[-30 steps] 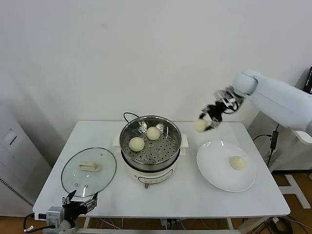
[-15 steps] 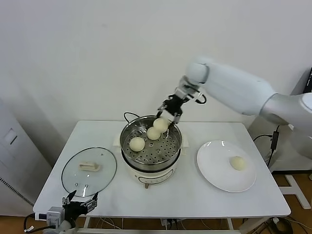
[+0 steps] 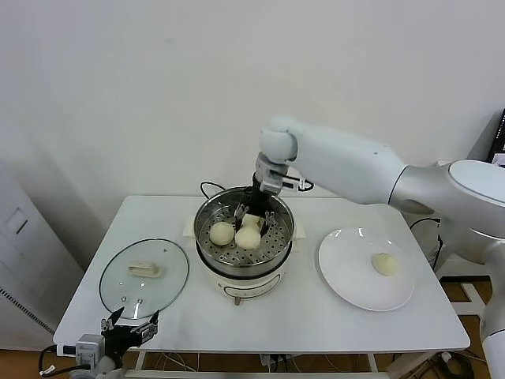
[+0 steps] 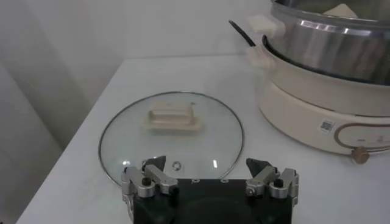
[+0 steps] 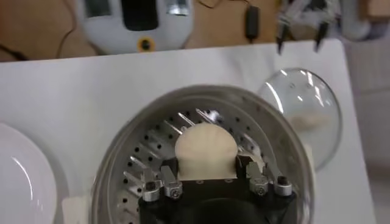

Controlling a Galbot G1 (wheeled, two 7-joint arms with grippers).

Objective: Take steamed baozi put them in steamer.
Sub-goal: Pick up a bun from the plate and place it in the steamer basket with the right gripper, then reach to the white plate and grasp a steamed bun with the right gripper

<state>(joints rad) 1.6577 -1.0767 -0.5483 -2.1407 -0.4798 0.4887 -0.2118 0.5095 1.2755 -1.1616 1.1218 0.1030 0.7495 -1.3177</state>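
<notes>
The steel steamer (image 3: pixel 203 215) stands on its white cooker base (image 3: pixel 237 283) mid-table. My right gripper (image 3: pixel 253 215) reaches down into it, shut on a cream-white baozi (image 3: pixel 248 237) (image 5: pixel 204 149) that sits between the fingers (image 5: pixel 159 182) low over the perforated floor. I cannot tell whether it touches the floor. A second baozi (image 3: pixel 222 233) lies in the basket just to its left. One more baozi (image 3: pixel 384 264) lies on the white plate (image 3: pixel 347 288) to the right. My left gripper (image 3: pixel 126 327) (image 4: pixel 210 176) hangs open and empty at the table's front left edge.
The glass lid (image 3: pixel 118 288) (image 4: pixel 170 131) with its white handle lies flat left of the steamer (image 4: pixel 329 42), just beyond the left gripper. A black cord (image 3: pixel 207 188) runs behind the cooker. The right arm stretches over the table's back right.
The right gripper carried the baozi from above the plate's far side leftward, then down into the steamer basket. The left arm has not moved.
</notes>
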